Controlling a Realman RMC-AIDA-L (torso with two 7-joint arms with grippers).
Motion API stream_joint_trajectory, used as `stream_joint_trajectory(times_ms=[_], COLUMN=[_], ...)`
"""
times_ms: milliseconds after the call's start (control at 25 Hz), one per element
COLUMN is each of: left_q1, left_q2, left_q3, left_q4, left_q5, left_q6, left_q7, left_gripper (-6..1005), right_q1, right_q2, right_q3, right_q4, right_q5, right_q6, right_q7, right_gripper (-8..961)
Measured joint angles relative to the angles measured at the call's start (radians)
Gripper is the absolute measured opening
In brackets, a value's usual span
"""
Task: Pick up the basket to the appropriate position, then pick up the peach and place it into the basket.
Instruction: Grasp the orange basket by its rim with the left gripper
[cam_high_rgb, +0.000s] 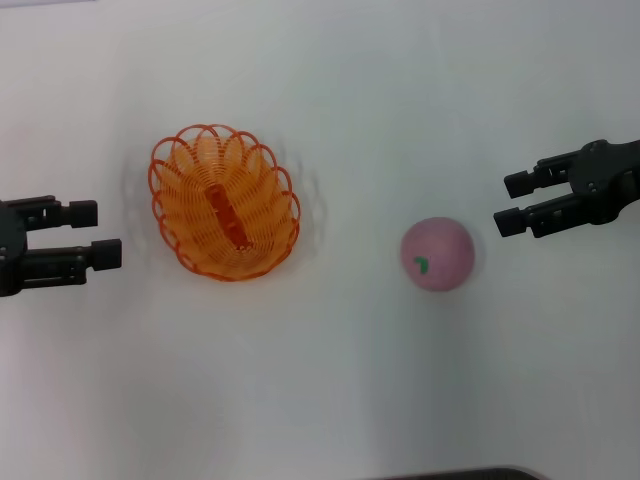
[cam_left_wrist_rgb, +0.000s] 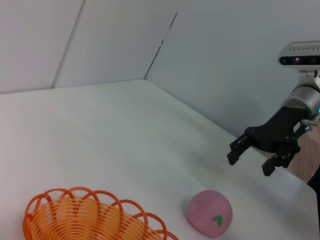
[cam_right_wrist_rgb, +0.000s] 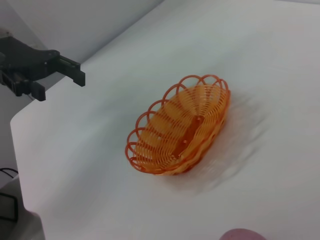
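Observation:
The oval orange wire basket (cam_high_rgb: 224, 202) sits empty on the white table (cam_high_rgb: 330, 380), left of centre; it also shows in the left wrist view (cam_left_wrist_rgb: 90, 217) and the right wrist view (cam_right_wrist_rgb: 180, 127). The pale pink peach (cam_high_rgb: 437, 254) with a green leaf mark lies on the table to the right of it, also in the left wrist view (cam_left_wrist_rgb: 210, 212). My left gripper (cam_high_rgb: 100, 234) is open and empty, just left of the basket. My right gripper (cam_high_rgb: 508, 203) is open and empty, just right of the peach and slightly farther back.
White walls stand behind the table in the left wrist view. The table's edge (cam_right_wrist_rgb: 20, 150) shows near the left arm in the right wrist view. A dark edge (cam_high_rgb: 460, 473) shows at the near side.

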Motion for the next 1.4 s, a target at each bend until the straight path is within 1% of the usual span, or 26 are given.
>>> stream_joint_trajectory(times_ms=[640, 760, 840, 1000, 1040, 1160, 1240, 1320, 1400], left_q1=[-0.009, -0.023, -0.047, -0.135, -0.15, -0.214, -0.253, -0.276, -0.285], left_q2=[0.0, 0.0, 0.0, -0.001, -0.005, -0.028, -0.04, -0.04, -0.035], left_q3=[0.008, -0.008, -0.027, -0.071, -0.075, -0.081, -0.052, 0.019, 0.12], left_q4=[-0.002, -0.011, -0.033, -0.104, -0.115, -0.145, -0.141, -0.112, -0.059], left_q5=[0.0, -0.023, -0.059, -0.12, -0.129, -0.163, -0.162, -0.144, -0.106], left_q6=[0.002, 0.002, 0.002, -0.034, -0.05, -0.137, -0.21, -0.302, -0.403], left_q7=[0.0, -0.001, -0.002, -0.022, -0.024, -0.038, -0.07, -0.136, -0.236], left_gripper=[781, 781, 781, 780, 780, 780, 780, 780, 780], right_q1=[0.002, 0.005, 0.009, 0.013, 0.014, 0.016, 0.018, 0.019, 0.019], right_q2=[0.002, 0.002, 0.003, 0.006, 0.007, 0.007, 0.011, 0.013, 0.015], right_q3=[-0.003, -0.003, -0.003, -0.004, -0.004, -0.002, -0.001, -0.001, 0.0], right_q4=[0.0, 0.0, 0.0, 0.001, 0.003, 0.008, 0.009, 0.009, 0.009], right_q5=[0.0, 0.0, 0.0, 0.0, 0.0, 0.0, 0.0, 0.0, 0.0], right_q6=[0.01, 0.012, 0.015, 0.021, 0.022, 0.026, 0.026, 0.026, 0.026], right_q7=[0.002, 0.002, 0.002, 0.002, 0.002, 0.001, 0.001, 0.001, 0.0], right_gripper=[809, 809, 809, 808, 808, 808, 808, 808, 808])
